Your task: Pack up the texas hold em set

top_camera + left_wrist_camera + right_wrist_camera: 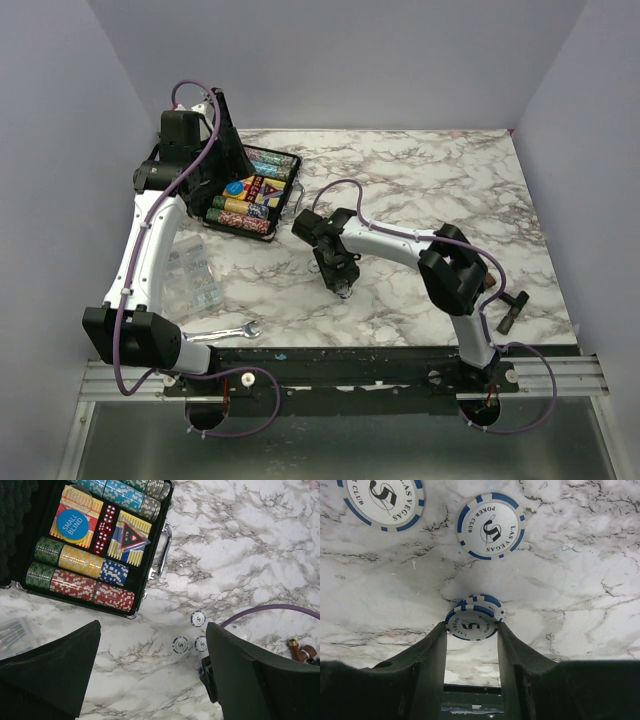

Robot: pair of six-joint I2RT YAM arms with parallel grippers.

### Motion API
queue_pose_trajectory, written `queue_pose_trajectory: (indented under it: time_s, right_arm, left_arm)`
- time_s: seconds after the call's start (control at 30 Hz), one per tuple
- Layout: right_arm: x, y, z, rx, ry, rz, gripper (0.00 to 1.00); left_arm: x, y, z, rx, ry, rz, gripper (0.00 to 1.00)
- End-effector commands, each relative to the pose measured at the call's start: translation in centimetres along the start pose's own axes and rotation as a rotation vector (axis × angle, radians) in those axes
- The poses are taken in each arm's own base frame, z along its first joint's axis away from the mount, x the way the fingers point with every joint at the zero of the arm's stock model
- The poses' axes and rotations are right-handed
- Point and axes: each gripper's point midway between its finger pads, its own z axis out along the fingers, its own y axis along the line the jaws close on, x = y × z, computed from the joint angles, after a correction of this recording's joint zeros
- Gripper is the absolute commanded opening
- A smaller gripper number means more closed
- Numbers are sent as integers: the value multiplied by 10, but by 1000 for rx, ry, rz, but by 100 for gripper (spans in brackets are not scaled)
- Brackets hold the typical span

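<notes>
The black case (296, 192) lies open at the back left, its lid upright. In the left wrist view the case (150, 575) holds rows of multicoloured chips (80, 575), the yellow-blue card box (125, 555) and the dark red triangle (133, 539). My left gripper (152, 630) hangs open high above the marble near the case (218, 122). Three whitish chips (180, 644) lie on the marble. My right gripper (343, 287) points down mid-table, shut (471, 630) on the edges of a white-and-blue chip (471, 621) with a second chip (485, 601) under it. Two more chips (491, 526) lie beyond.
A silver wrench (225, 332) lies near the front edge by the left base. A clear plastic box (190, 275) sits under the left arm. A brown tap-shaped piece (300, 650) with a black handle (510, 312) rests at the right. Purple cables loop over both arms.
</notes>
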Motion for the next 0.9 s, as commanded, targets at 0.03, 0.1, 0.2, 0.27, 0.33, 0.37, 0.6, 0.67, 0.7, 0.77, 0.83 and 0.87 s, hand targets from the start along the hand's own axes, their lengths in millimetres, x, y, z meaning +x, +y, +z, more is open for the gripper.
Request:
queue_pose_trajectory:
  time_s: [0.03,0.1,0.2,0.27,0.33,0.37,0.6,0.67,0.7,0.77,0.83,0.87]
  right_arm:
    - [-6,-5,5,24,-24,4,36]
    - [-6,-6,6,25,-22,4,37]
    - [-5,-9,6,36,-19,4,39]
    - [-4,-11,7,43,-17,4,40]
    - [-2,-12,8,45,-11,3,41]
    - [-1,-12,8,48,-9,3,41]
    - [0,-13,11,45,-6,0,46]
    - [-2,-11,11,37,-10,-1,48]
    - [-3,-11,11,36,-12,1,50]
    - [-5,-9,9,29,-15,1,54]
    - [-6,-8,6,20,-19,3,59]
    - [-8,-7,4,14,-25,2,61]
  left_arm:
    - [-1,-5,-2,17,-11,12,86]
    - [-1,-5,-2,19,-11,12,86]
    - [0,-5,-2,20,-10,12,86]
    - [0,-5,-2,22,-9,12,86]
    - [0,-5,-2,21,-8,12,86]
    - [0,-5,-2,22,-7,12,86]
    - [0,-6,-2,24,-7,13,86]
    - [0,-6,-2,24,-7,14,86]
    - [0,-6,-1,24,-6,14,86]
    - [0,-6,-2,24,-8,15,86]
    - [0,-5,-1,23,-7,14,86]
    - [0,-5,-1,23,-6,14,86]
